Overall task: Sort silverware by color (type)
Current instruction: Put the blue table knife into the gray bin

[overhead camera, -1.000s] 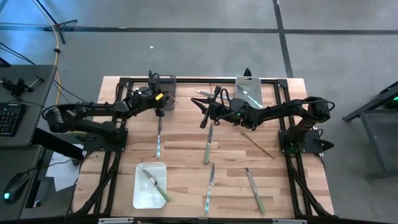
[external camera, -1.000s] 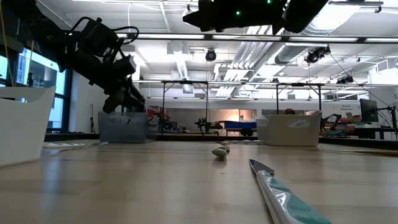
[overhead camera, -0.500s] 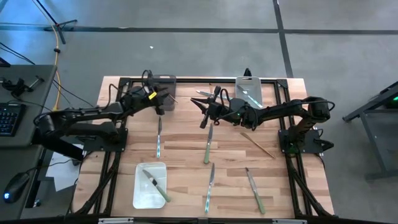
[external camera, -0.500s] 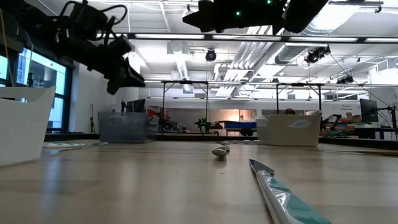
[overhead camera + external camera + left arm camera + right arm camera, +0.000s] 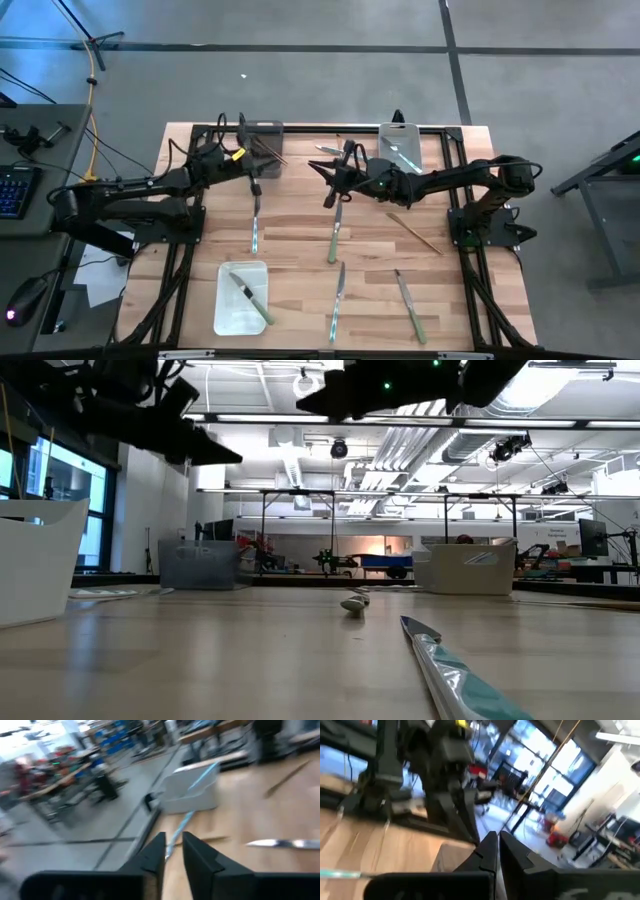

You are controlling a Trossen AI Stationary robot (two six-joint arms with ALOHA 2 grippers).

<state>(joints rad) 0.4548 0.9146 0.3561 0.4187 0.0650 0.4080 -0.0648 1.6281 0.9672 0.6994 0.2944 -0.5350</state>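
The left pincer (image 5: 254,186) hangs above the pale wooden slatted surface (image 5: 300,235), just in front of the dark grey rectangular bin (image 5: 262,139) at the far left, which holds thin brown sticks (image 5: 271,150). In the left wrist view its 2 dark fingers (image 5: 152,857) stand close with a narrow gap and nothing between them. The right pincer (image 5: 327,196) hovers near the middle of the far edge, pressed together and empty, with its fingers (image 5: 489,851) meeting in its own wrist view.

The silverware is scattered: a silver-bladed knife (image 5: 255,222) lies just in front of the left pincer, a green-handled knife (image 5: 334,238) lies just in front of the right pincer, 2 more utensils (image 5: 337,300) (image 5: 409,305) lie near the front edge, and a brown stick (image 5: 413,232) lies to the right. A white rectangular tray (image 5: 226,312) at the front left holds a green-handled utensil (image 5: 250,299). A light grey bin (image 5: 397,135) at the far right holds pale utensils (image 5: 402,155).
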